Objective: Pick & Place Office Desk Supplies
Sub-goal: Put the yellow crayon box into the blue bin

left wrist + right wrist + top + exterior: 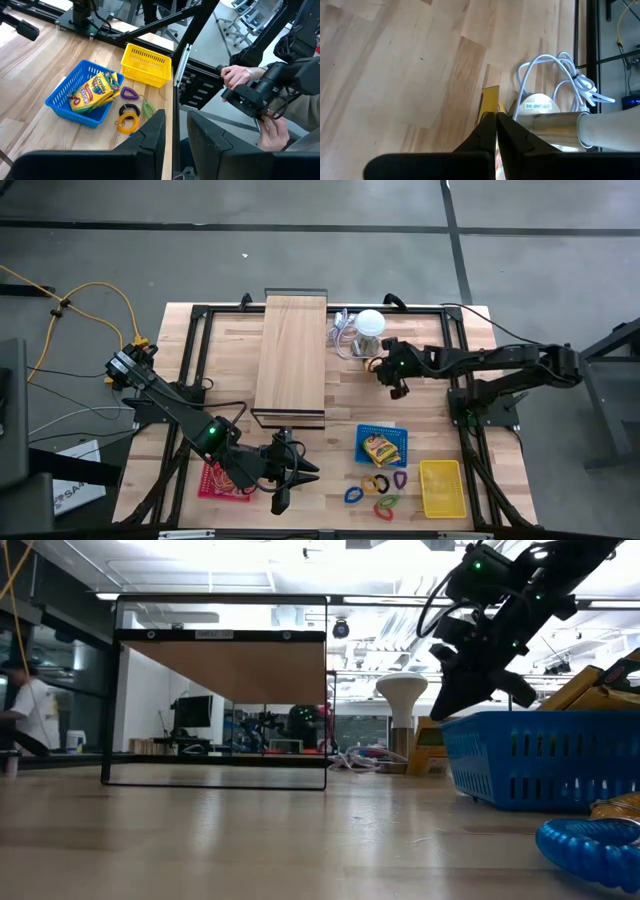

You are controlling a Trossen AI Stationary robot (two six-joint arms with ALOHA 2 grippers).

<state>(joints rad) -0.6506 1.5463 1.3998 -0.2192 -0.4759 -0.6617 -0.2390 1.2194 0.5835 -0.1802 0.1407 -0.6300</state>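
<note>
Two yellow-orange crayon packs (pixel 381 448) (pixel 92 90) lie in a blue basket (pixel 362 432). Coloured loop clips (pixel 378 490) (pixel 127 122) lie loose on the table in front of it. Another yellow pack (pixel 490 97) stands upright on the table against the base of a white lamp (pixel 371 323). My right gripper (pixel 393 380) (pixel 496 116) hangs shut in the air just above that pack, slanting down, with nothing seen between its fingers. My left gripper (pixel 297 488) (pixel 175 145) stands open and holds nothing, raised near the table's front edge.
A long wooden board (pixel 292 355) on a black frame stands at the middle back. A yellow basket (pixel 442 488) sits front right and a red one (pixel 212 480) under my left arm. The lamp's white cable (pixel 555 70) coils beside it. Beyond the table, a person's hands (pixel 240 77) hold a device.
</note>
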